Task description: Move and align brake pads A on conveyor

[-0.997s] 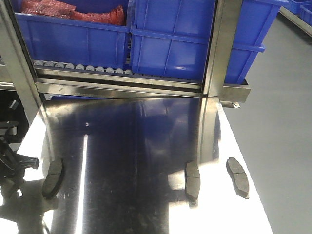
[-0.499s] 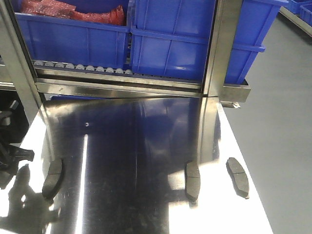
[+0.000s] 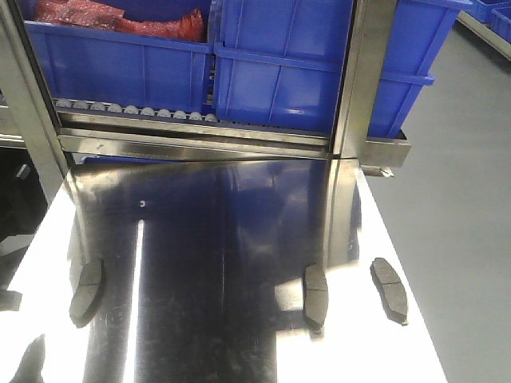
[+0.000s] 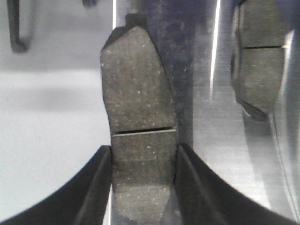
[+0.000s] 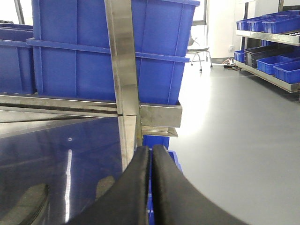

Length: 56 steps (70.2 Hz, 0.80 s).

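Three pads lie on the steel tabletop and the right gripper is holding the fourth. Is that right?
Not quite: the left gripper holds the fourth brake pad, clamped between its fingers, as the left wrist view shows. The right gripper is shut on nothing. Three pads do lie on the steel tabletop.

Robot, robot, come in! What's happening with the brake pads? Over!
Left gripper shut on one brake pad. Right gripper shut, empty. Three other pads lie on the steel table: left, middle, right. Conveyor in view behind the table.
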Motion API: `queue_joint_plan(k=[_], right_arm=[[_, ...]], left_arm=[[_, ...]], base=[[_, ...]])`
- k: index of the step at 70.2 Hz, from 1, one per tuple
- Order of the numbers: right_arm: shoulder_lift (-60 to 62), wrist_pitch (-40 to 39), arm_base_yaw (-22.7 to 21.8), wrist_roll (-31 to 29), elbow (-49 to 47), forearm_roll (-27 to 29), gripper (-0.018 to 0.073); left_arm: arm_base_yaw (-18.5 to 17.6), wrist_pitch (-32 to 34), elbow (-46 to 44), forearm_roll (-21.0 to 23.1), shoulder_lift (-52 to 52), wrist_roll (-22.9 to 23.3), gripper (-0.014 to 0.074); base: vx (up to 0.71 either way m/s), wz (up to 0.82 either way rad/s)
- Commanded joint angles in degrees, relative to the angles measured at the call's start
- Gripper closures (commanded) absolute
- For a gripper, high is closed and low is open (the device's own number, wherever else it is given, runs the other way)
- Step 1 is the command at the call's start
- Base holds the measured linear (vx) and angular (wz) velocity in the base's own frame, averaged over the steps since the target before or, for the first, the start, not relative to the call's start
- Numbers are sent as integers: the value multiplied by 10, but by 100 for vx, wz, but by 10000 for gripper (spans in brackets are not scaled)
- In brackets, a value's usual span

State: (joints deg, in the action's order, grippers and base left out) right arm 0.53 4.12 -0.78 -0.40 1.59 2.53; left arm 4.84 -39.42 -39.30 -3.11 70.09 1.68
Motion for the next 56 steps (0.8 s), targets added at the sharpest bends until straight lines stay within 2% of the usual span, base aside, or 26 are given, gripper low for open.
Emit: queue_joint_plan(k=[1,29,56], right_arm=[[6,-41,0,-3,3,-1,563],[6,-41,0,-3,3,-1,563],[6,-41,0,-3,3,-1,563]], left_arm=[[0,47,-1,1,-57,0,405],[0,63,5,0,-194,0,405],[0,45,5,0,-230,0,405]], base=[[0,0],[0,0],[0,0]])
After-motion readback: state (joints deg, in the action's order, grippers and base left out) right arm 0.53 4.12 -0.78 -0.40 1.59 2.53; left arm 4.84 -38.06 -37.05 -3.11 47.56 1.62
